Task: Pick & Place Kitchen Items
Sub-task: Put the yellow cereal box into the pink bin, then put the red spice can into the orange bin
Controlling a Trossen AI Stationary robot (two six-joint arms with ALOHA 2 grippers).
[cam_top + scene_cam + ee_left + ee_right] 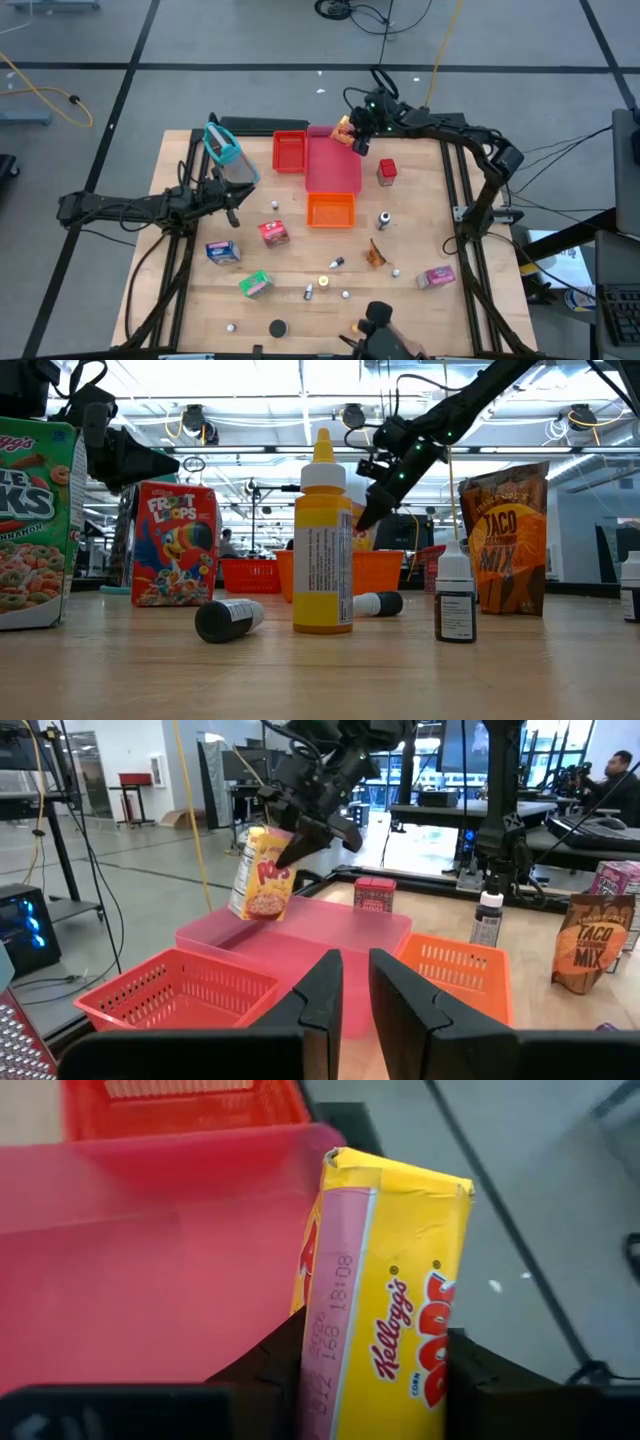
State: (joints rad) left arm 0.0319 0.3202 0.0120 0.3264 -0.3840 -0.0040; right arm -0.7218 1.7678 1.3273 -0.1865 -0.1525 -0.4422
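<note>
My right gripper (358, 136) is shut on a yellow Corn Pops box (343, 130), held in the air over the far end of the pink tray (332, 168). The box also shows in the left wrist view (262, 880) and in the right wrist view (390, 1280). My left gripper (233, 200) is nearly shut and empty, held well above the table beside the teal-framed mesh basket (225, 150). Other kitchen items lie on the table: a red box (387, 170), a Froot Loops box (273, 233), a blue box (221, 251), a green box (254, 284), a taco mix packet (376, 253) and a pink box (436, 276). My right gripper pinches the Corn Pops box between its two fingers (270, 1375) at the box's upper end (400, 1390). The fingers come slanting down from above and from the table's right. The box hangs tilted below them (262, 880), lifted clear above the pink tray.
A red tray (290, 150) and an orange tray (330, 210) adjoin the pink tray. Small bottles and caps are scattered toward the near edge, among them a yellow bottle (322, 540) and a dark bottle (455, 600). A person sits in the room beyond the table (615, 780).
</note>
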